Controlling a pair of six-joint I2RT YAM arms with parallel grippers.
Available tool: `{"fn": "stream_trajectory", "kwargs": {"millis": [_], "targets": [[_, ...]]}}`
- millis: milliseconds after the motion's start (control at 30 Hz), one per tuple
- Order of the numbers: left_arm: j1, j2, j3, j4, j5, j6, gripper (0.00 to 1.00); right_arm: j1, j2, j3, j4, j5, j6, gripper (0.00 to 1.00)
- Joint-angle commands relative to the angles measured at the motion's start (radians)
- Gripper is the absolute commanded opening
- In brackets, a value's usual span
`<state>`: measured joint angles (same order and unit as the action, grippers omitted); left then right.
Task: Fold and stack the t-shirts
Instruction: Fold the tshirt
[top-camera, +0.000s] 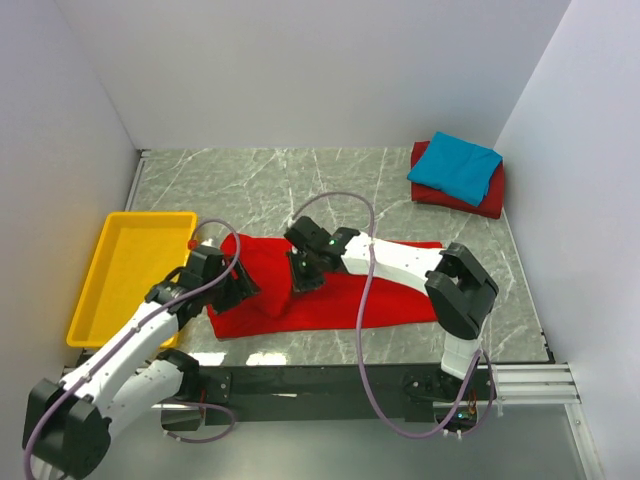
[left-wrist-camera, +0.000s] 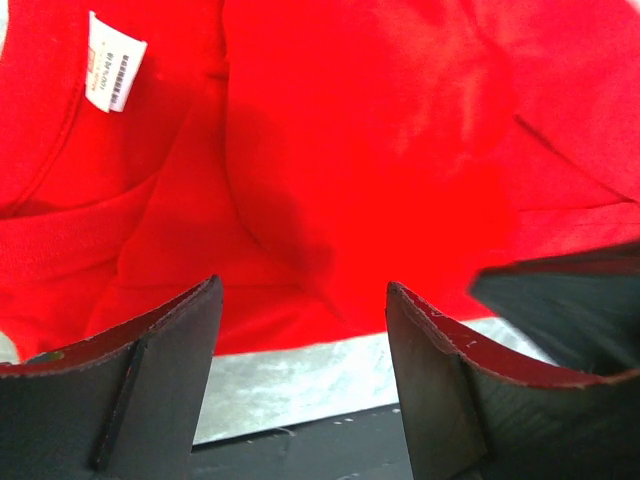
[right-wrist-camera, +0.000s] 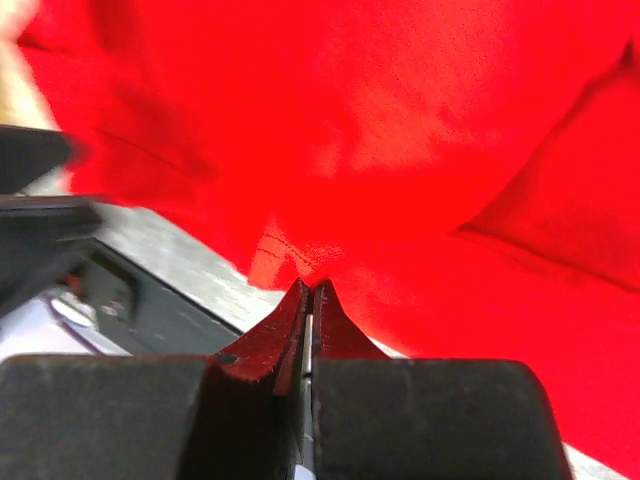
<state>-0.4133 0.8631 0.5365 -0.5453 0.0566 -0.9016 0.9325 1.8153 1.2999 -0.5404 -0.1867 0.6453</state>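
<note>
Grey marbled table (top-camera: 250, 190), arms bolted at its near edge. The bright red shirt (top-camera: 320, 305) lies across the near middle of the table, spread long left to right. Its left end is bunched into a raised hump and its right part lies flat under the right arm. A yellow tray (top-camera: 120, 270) sits at the left, just beside the shirt's left end. At the far right corner the turquoise shirt (top-camera: 455, 168) sits folded on top of the darker red shirt (top-camera: 487, 205), well apart from the work, so those two look done and one is left to fold. The left claw (left-wrist-camera: 302, 300) is open, fingers spread wide, hovering above the cloth near the shirt's near edge with nothing between them. The right claw (right-wrist-camera: 310, 290) is closed, tips pressed together on a pucker of red cloth at a hem, which I judge to be a pinch hold. A small white label (left-wrist-camera: 115, 60) shows at the neck, in the left wrist view. Handling: light, limp cloth with no stiffness, so it will sag and crease from any single hold and drag on the table. It is best taken at two points along one hem or at the shoulders, pinching through both layers and keeping the edge taut.
</note>
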Motion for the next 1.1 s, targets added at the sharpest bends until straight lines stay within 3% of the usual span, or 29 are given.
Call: {"fn": "stream_trajectory", "kwargs": {"millis": [0,233,567,1067], "targets": [[0.005,0.048,0.037,0.053,0.003,0.072,0.72,-0.021,-0.028,0.096,-0.047,0.05,-0.019,0.0],[0.022,0.184,0.065,0.137,0.005,0.102,0.71,-0.076,0.022,0.179,-0.075,0.039,-0.029,0.0],[0.071,0.364,0.088,0.349,0.176,0.081,0.67,-0.149,0.072,0.223,-0.101,0.006,-0.033,0.0],[0.192,0.485,0.269,0.361,0.298,0.092,0.65,-0.179,0.108,0.248,-0.13,0.01,-0.033,0.0]]}}
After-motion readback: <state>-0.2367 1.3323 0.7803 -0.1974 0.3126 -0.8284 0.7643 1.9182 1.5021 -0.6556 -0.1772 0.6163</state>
